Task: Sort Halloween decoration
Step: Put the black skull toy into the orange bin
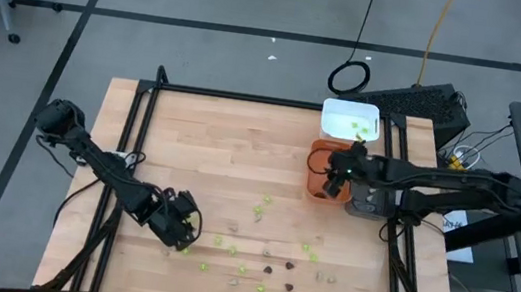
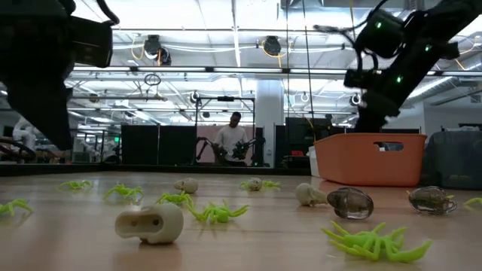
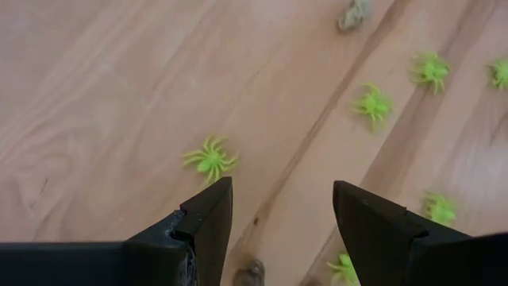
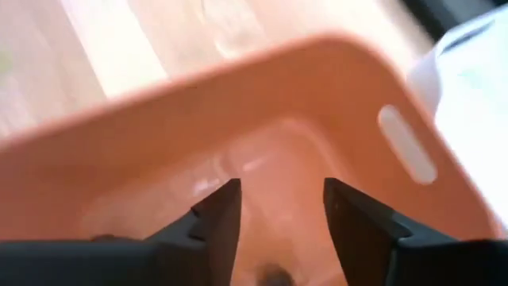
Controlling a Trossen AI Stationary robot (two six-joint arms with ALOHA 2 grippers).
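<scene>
The Halloween decoration is scattered over the near half of the wooden table [image 1: 201,138]: lime-green spiders [image 1: 257,209], dark brown pieces [image 1: 268,267] and pale skulls [image 2: 151,223]. My left gripper [image 1: 187,229] hangs open above the table at the near left. A green spider [image 3: 210,159] lies just beyond its fingertips, untouched. My right gripper [image 1: 333,183] stands open over the orange tray [image 1: 317,166] at the right, its fingers [image 4: 218,214] pointing down into the tray with nothing between them. A small dark piece [image 4: 274,276] shows low between them.
A white tray [image 1: 350,120] holding green spiders stands behind the orange one at the far right. A grey tray [image 1: 365,206] sits under my right arm. The far left of the table is bare wood. A black frame [image 1: 144,111] runs along the table's edges. A person stands far behind in the room.
</scene>
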